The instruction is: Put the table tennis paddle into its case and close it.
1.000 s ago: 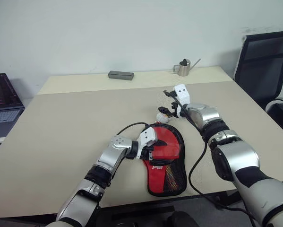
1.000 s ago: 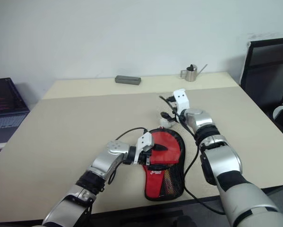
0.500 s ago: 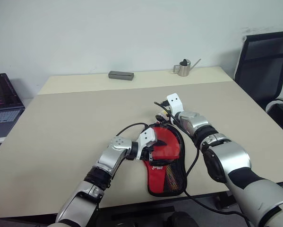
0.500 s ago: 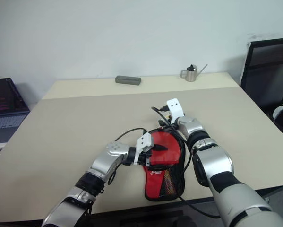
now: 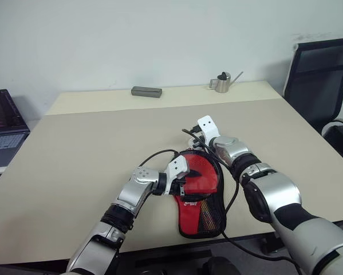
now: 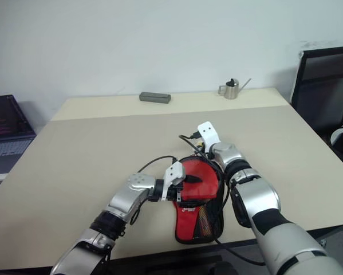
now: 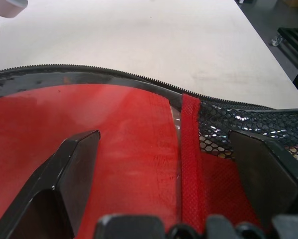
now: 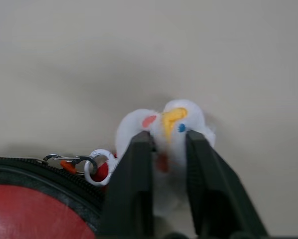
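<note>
The case (image 5: 201, 195) lies open on the table (image 5: 74, 149), near the front edge. The right hand (image 8: 166, 144) pinches its duck charm (image 8: 176, 122). The left hand (image 7: 163, 164) is spread wide over the case

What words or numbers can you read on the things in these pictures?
None can be read.
The case has a small white mark near its neck: too small to read.
The laptop screen shows coloured shapes: too blurred to read.
</note>
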Robot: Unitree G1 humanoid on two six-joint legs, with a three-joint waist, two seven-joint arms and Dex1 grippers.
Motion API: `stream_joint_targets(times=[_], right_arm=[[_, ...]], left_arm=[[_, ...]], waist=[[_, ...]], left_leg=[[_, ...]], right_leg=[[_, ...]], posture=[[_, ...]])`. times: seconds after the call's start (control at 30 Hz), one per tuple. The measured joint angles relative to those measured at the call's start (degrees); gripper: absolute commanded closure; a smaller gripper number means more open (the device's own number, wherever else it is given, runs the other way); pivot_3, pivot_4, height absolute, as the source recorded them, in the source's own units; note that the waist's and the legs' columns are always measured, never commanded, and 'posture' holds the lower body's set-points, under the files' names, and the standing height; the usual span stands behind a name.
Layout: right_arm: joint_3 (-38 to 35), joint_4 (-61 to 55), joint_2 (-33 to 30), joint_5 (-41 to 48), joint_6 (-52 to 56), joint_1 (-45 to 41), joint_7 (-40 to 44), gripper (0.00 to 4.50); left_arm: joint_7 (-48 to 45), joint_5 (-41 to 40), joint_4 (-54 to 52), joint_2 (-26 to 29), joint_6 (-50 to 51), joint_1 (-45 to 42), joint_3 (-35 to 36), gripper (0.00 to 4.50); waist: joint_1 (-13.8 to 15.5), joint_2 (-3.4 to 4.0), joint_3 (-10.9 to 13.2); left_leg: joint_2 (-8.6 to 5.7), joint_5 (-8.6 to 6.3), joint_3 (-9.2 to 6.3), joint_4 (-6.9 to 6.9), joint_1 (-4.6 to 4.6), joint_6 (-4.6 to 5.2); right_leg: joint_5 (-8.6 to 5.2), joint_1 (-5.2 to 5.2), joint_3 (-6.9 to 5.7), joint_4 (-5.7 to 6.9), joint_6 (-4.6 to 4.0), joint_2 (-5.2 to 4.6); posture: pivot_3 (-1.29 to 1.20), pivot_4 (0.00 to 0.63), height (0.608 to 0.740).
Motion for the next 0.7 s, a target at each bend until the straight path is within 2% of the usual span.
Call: stream_joint_targets(times=[0.4,0.7], right_arm=[[0.98,-0.22,0.74,-1.60,-1.04,0.55,0.37,4.49],[1.06,-0.92,-2.05,-1.62,0.50,0.55,2.67,4.49]], left_arm=[[0.06,-0.06,0.00,0.16,0.11,0.46,0.02,0.00],[-0.06,-0.08,0.00,0.04,0.11,0.46,0.02,0.00]], waist=[[0.00,-0.04,-0.04],[0.00,-0.05,-0.04]], left_leg=[[0.00,-0.16,-0.11,-0.23,0.65,0.12],[0.00,-0.17,-0.16,-0.36,0.67,0.10]], right_leg=[[-0.30,0.52,0.03,-0.01,-0.17,-0.01],[-0.34,0.52,0.03,-0.03,-0.18,-0.03]], posture=[[0.00,0.150,0.740],[0.00,0.150,0.740]])
